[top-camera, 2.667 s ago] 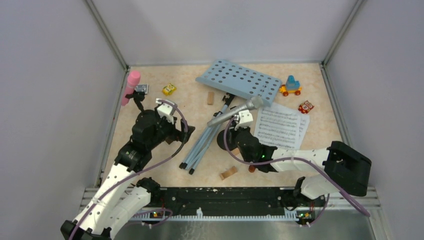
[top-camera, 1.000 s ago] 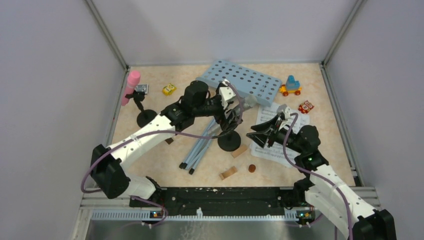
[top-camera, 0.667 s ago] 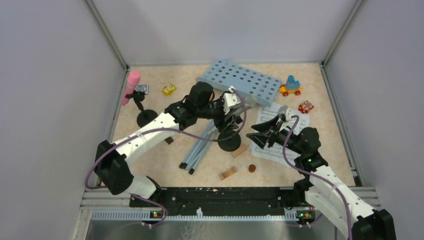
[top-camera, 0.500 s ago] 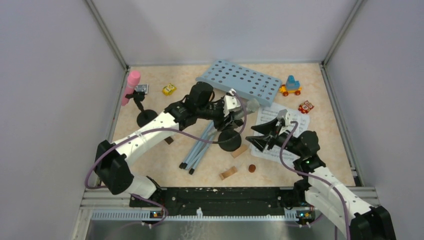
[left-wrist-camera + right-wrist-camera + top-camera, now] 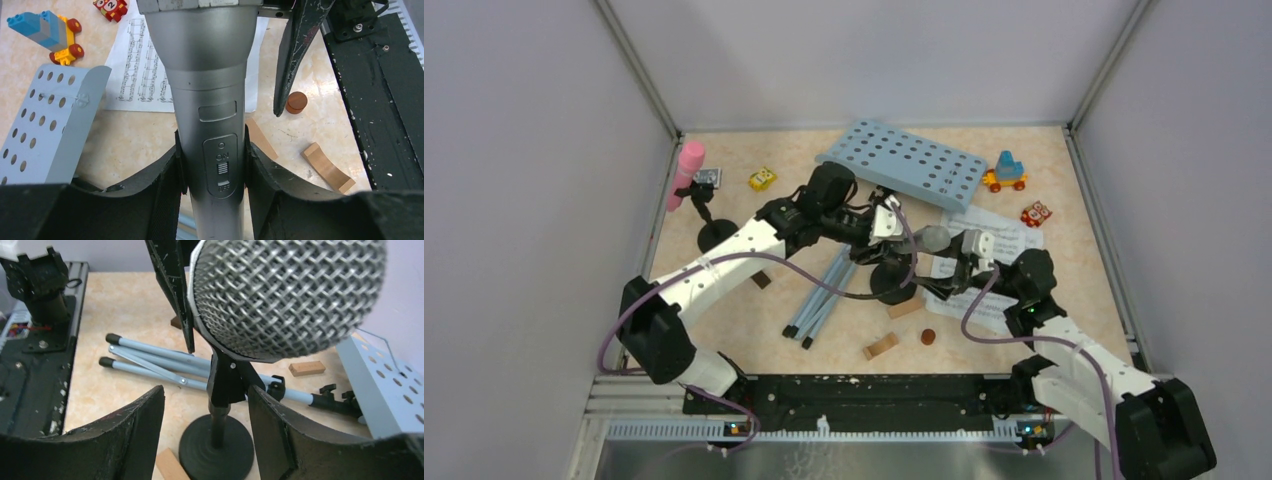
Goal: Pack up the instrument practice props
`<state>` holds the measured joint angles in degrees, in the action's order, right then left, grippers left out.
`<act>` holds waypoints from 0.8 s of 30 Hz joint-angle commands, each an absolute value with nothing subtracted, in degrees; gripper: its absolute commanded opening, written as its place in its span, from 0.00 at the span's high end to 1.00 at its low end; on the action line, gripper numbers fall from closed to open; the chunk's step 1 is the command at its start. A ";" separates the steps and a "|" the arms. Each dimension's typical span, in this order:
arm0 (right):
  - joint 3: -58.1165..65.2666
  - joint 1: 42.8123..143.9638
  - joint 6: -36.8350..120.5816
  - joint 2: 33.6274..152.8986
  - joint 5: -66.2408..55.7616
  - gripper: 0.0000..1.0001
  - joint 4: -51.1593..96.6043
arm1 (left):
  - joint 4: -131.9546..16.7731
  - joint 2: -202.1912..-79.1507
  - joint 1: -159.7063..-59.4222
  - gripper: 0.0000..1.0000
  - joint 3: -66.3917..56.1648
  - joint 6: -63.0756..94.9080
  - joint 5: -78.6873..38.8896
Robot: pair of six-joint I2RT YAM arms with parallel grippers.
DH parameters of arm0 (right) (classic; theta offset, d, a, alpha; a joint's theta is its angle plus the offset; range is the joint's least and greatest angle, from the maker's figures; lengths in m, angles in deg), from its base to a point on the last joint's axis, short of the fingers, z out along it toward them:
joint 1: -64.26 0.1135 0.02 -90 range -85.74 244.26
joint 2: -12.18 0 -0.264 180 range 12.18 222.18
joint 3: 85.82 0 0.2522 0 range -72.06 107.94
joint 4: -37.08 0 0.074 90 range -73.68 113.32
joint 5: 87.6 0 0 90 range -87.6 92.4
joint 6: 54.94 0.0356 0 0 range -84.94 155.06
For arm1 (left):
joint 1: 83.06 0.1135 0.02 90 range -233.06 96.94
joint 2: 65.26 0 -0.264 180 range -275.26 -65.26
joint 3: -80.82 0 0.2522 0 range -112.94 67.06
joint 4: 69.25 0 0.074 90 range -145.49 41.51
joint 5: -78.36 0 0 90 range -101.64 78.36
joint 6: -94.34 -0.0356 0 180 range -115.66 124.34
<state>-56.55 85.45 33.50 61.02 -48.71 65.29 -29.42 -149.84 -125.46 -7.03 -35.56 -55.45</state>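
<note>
Seen from above, two white arms meet at the centre of a beige table (image 5: 794, 150). The left gripper (image 5: 212, 147), reaching in from the lower left, is closed on the silver mic (image 5: 207, 75). In its wrist view both black fingers (image 5: 165, 175) press the mic's body on either side of the on-off switch. The mic's mesh head points right, towards the right gripper (image 5: 205, 392), whose jaws stand apart, gripping nothing. In that wrist view the head fills the upper right, just above the clip of a black round-based holder (image 5: 215, 440) standing upright beyond the fingers. Behind that holder the grey-blue legs (image 5: 150, 352) lie flat, their top end beside the pale blue rack (image 5: 904, 165) at upper centre. White pages (image 5: 1004, 228) lie right of centre, partly under the right arm. At upper left the pink mic (image 5: 689, 168) sits tilted at the top of the second holder (image 5: 715, 236). Toy vehicles (image 5: 1006, 172) and wooden blocks (image 5: 881, 346) are scattered about.
</note>
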 commanded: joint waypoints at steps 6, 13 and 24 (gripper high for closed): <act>-53.49 85.08 25.84 65.05 -51.27 0.39 72.66 | -30.61 -152.63 -123.38 0.13 -10.22 -40.85 -59.46; -53.92 85.09 23.60 61.56 -45.63 0.40 67.82 | -34.13 -152.57 -123.21 0.01 -8.73 -38.66 -57.78; -54.50 83.98 27.74 62.68 -41.50 0.42 70.34 | -39.73 -148.03 -121.35 0.03 -0.41 -33.99 -55.31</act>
<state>-55.44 85.06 25.96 61.13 -41.32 65.99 -35.35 -151.87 -122.05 -3.20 -36.13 -55.47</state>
